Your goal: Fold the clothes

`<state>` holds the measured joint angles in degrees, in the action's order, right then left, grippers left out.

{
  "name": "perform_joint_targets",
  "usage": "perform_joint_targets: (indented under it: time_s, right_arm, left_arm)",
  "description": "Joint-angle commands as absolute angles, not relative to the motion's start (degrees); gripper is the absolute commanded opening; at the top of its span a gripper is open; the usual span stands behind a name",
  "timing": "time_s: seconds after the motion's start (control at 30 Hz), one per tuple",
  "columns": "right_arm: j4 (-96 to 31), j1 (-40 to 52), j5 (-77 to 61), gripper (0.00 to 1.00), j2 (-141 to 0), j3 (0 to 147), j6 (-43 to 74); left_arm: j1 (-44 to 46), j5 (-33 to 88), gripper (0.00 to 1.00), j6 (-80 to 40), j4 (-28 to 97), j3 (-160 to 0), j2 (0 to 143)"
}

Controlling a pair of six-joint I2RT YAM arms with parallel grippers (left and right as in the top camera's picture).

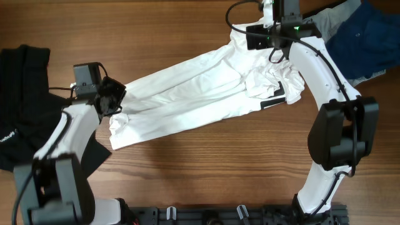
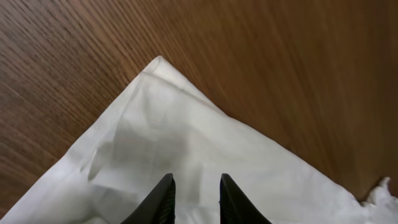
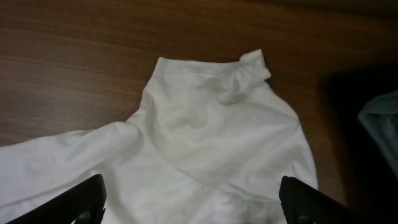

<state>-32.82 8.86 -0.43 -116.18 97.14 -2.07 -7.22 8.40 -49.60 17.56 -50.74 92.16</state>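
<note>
The shirt (image 1: 187,94) lies stretched across the table (image 1: 187,181). Its long axis slants from the near left to the far right. Everything I'd expect next hangs on that line, since each arm sits at one end of it.

The left gripper (image 2: 194,180) is at the shirt's near-left end, just inside a corner that points away from it. Its fingers are drawn close together over the cloth, but I cannot tell whether any cloth is pinched between them.

The right gripper (image 3: 191,182) hovers above the shirt's far-right, bunched end with jaws spread wide, holding nothing.

A black garment (image 1: 25,94) lies left of the shirt, and a blue one (image 1: 369,37) lies beyond its far-right end.

To my eye, a fold would carry one end along the axis toward the other. The left arm is nearer the flat end.
</note>
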Motion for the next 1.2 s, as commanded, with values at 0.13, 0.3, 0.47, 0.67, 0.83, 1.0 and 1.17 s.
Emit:
perform_joint_targets:
  time_s: [0.13, 0.3, 0.47, 0.67, 0.83, 1.0, 1.17]
  right_arm:
    - [-36.93, 8.82, 3.99, 0.89, -125.47, 106.41, -4.99]
    - [-39.4, 8.34, 4.54, 0.91, -134.26, 114.04, -5.21]
    - [-36.12, 8.32, 4.51, 0.9, -140.42, 118.15, -5.85]
    - [-27.29, 8.05, 4.25, 0.9, -141.05, 119.35, -5.28]
    - [-24.45, 7.53, 2.24, 0.91, -141.47, 119.35, -2.55]
    - [-24.58, 7.42, -0.01, 0.9, -145.71, 119.35, -1.32]
    - [-24.56, 7.42, -0.01, 0.83, -148.46, 119.35, -1.06]
  left_arm:
    - [-7.22, 9.56, 0.22, -48.23, 17.58, -52.9, 96.12]
    - [-7.22, 9.56, 0.23, -48.23, 17.61, -52.9, 96.12]
    - [-6.81, 9.56, 0.24, -48.21, 18.39, -52.9, 96.12]
    - [-4.93, 9.34, 0.26, -48.21, 18.94, -52.9, 96.12]
    - [-4.34, 9.37, 0.24, -48.23, 19.4, -52.9, 96.12]
    - [-4.34, 9.34, 0.24, -48.21, 21.06, -52.9, 96.12]
    - [-4.34, 9.34, 0.25, -48.23, 21.08, -52.9, 96.12]
